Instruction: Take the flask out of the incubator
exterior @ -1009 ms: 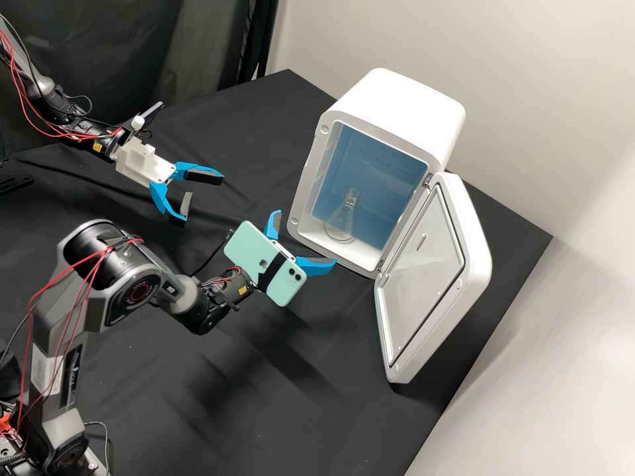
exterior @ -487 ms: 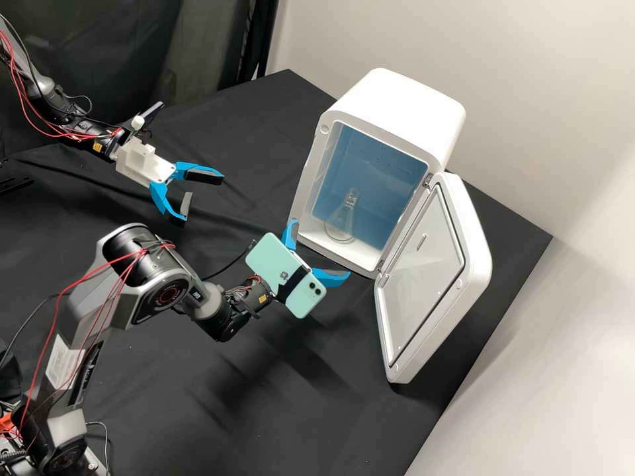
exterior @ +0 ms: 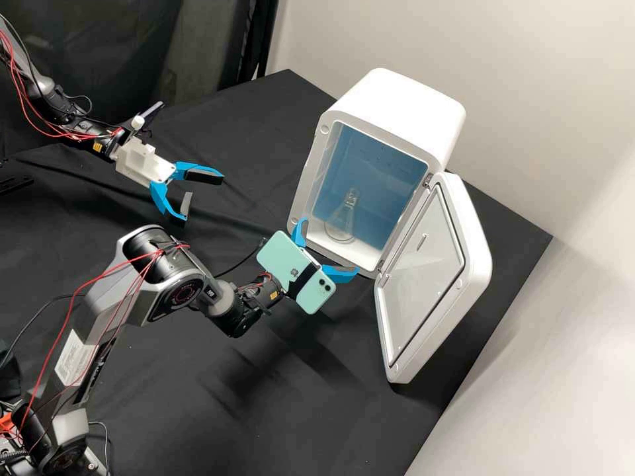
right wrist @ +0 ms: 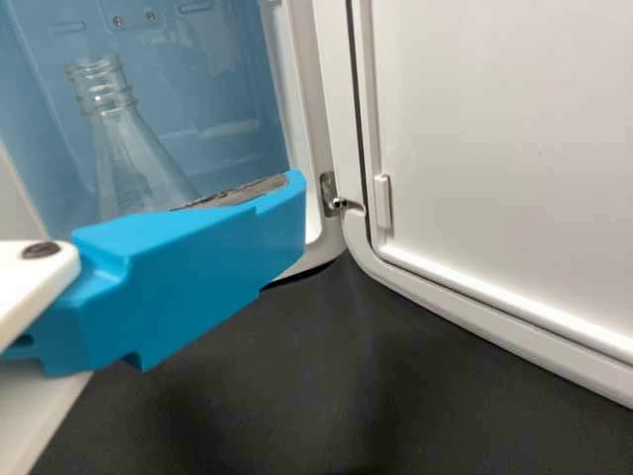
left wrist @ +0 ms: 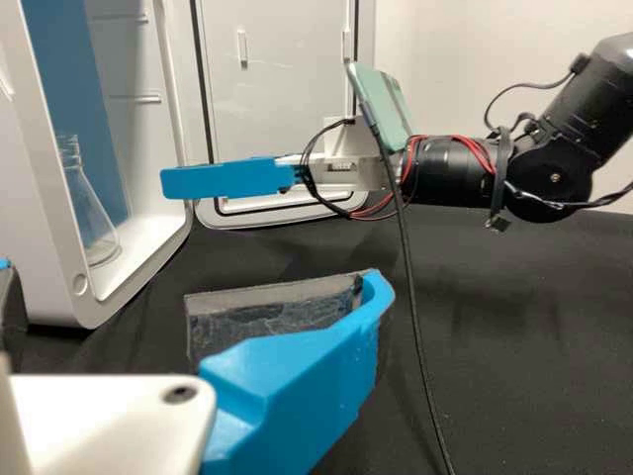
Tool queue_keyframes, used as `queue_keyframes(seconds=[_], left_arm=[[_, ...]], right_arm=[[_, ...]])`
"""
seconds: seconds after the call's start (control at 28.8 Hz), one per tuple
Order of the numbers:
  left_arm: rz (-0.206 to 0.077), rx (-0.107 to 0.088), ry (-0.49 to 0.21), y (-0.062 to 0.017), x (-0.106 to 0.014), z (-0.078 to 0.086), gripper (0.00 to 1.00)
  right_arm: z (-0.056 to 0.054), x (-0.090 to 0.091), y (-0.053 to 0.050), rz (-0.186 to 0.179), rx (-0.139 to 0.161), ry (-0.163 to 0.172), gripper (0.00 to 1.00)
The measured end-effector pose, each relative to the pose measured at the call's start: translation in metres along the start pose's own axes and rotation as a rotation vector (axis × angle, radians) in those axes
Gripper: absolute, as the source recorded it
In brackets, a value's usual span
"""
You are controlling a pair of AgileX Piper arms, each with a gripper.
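A clear glass flask (exterior: 342, 215) stands upright inside the white incubator (exterior: 397, 106) on its white floor. The incubator door (exterior: 430, 277) hangs wide open to the right. My right gripper (exterior: 322, 252), carrying a mint-green phone (exterior: 294, 271), is open at the lower front edge of the opening, just in front of the flask and not touching it. In the right wrist view one of its fingers (right wrist: 178, 267) lies beside the flask (right wrist: 129, 148). My left gripper (exterior: 202, 197) hovers open and empty over the bench, well left of the incubator. The left wrist view shows the flask (left wrist: 84, 208) from the side.
The black cloth-covered bench (exterior: 264, 396) ends close behind and right of the incubator, near a white wall. The open door blocks the space right of the opening. The right arm's elbow (exterior: 165, 284) rises over the bench's front left.
My right arm has pushed forward and to the right, bringing its open gripper a little closer to the incubator's opening. The left arm has stayed still.
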Motion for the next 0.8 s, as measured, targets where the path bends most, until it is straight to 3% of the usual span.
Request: queue_keyframes(seconds=[0.14, 0.17, 0.28, 0.49, 0.59, 0.8], left_arm=[[0.0, 0.0, 0.0, 0.0, 0.0, 0.0, 1.0], [0.0, 0.0, 0.0, 0.0, 0.0, 0.0, 1.0], [0.0, 0.0, 0.0, 0.0, 0.0, 0.0, 1.0], [0.0, 0.0, 0.0, 0.0, 0.0, 0.0, 1.0], [0.0, 0.0, 0.0, 0.0, 0.0, 0.0, 1.0], [0.0, 0.0, 0.0, 0.0, 0.0, 0.0, 1.0]], right_arm=[[0.0, 0.008, -0.004, 0.002, -0.004, 0.008, 1.0], [-0.001, 0.012, -0.006, 0.003, -0.023, 0.014, 1.0], [-0.001, 0.018, -0.008, 0.0, -0.039, 0.02, 1.0], [-0.002, 0.034, -0.013, -0.011, -0.047, -0.002, 1.0], [-0.006, 0.043, -0.018, -0.02, -0.059, 0.011, 1.0], [-0.003, 0.053, -0.024, -0.048, -0.07, -0.014, 1.0]])
